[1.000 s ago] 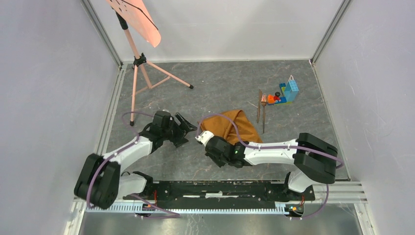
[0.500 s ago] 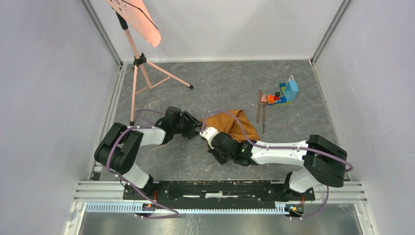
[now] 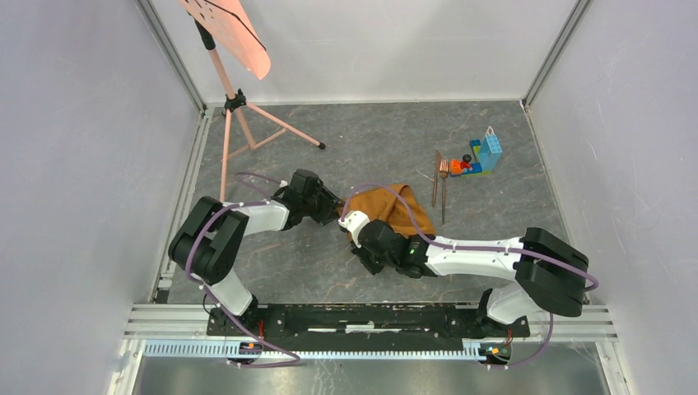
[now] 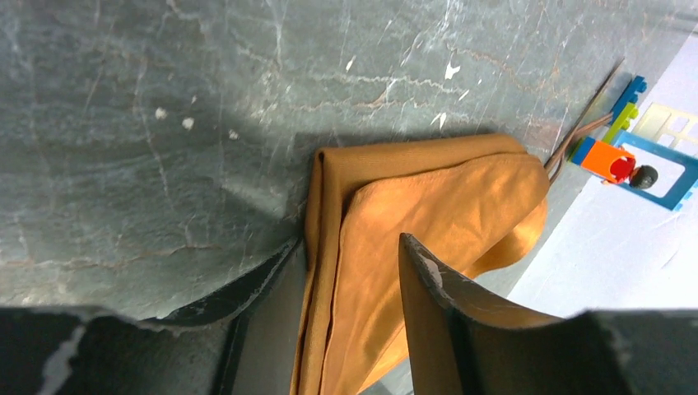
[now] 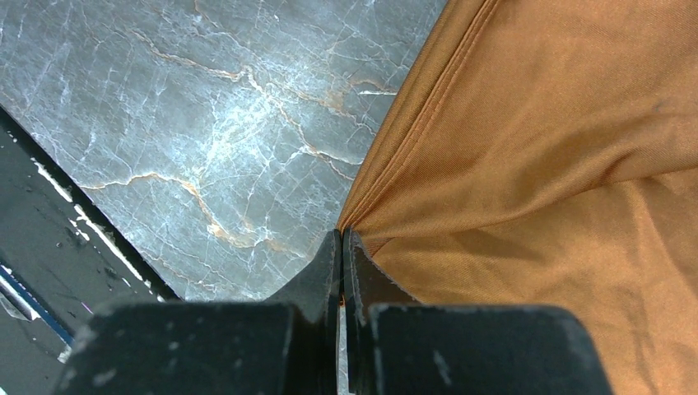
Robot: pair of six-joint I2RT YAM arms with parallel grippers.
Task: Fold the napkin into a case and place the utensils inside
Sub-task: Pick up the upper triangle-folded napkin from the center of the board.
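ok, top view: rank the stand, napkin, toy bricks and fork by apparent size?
1. stand, though its top sits nearer the camera
2. napkin
3. toy bricks and fork: no clear order, since the fork is longer and the bricks wider

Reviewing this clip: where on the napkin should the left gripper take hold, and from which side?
Grip the stacked fold edge of the napkin, coming in from the bare table on the left arm's side. The layers lie together there, and the left gripper straddles it with open jaws. The right gripper pinches another edge.
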